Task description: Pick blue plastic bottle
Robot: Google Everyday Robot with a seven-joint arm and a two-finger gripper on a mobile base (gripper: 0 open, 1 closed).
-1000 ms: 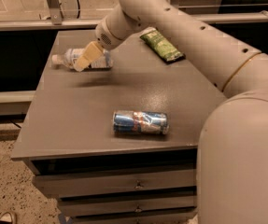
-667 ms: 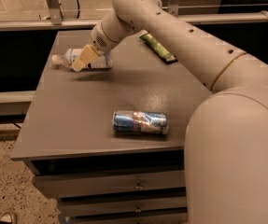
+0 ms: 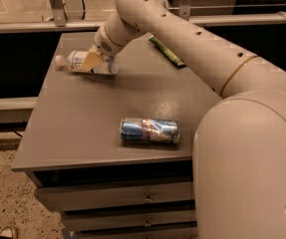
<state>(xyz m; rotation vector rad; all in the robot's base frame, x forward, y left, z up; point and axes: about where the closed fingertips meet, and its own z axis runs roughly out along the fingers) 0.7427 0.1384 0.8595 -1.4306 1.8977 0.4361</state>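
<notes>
The blue plastic bottle (image 3: 75, 62) lies on its side near the far left edge of the grey table (image 3: 82, 118), with its white cap pointing left. My gripper (image 3: 91, 61) is down at the bottle's middle, over its label, and covers part of it. The arm reaches in from the right across the table's back. The bottle looks to be resting on the table top.
A blue-and-silver drink can (image 3: 149, 131) lies on its side near the table's front edge. A green snack packet (image 3: 166, 51) lies at the back, partly under the arm. Drawers (image 3: 117, 195) are below the table top, and a rail runs behind it.
The arm's upper part has swung a little to the left. The gripper stays at the bottle, and the bottle has barely moved.
</notes>
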